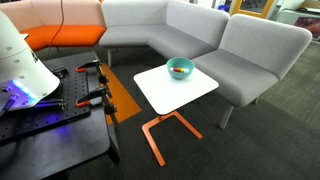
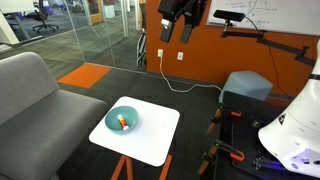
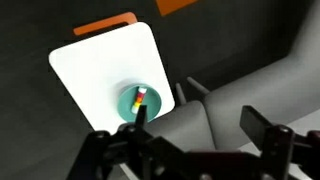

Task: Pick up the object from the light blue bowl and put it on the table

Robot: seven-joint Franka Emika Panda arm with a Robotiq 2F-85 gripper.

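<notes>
Smooth round bowl (image 2: 112, 118) on rounded-square table (image 2: 152, 137)

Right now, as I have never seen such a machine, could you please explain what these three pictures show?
It is one robot arm; its white body rises at a black workbench. Two pictures come from cameras in the room; the third from a camera on the wrist, looking down past the hand. The hand is open, holds nothing, and hangs high above a white table. On the table stands a light blue bowl with a small orange-red object inside.
</notes>
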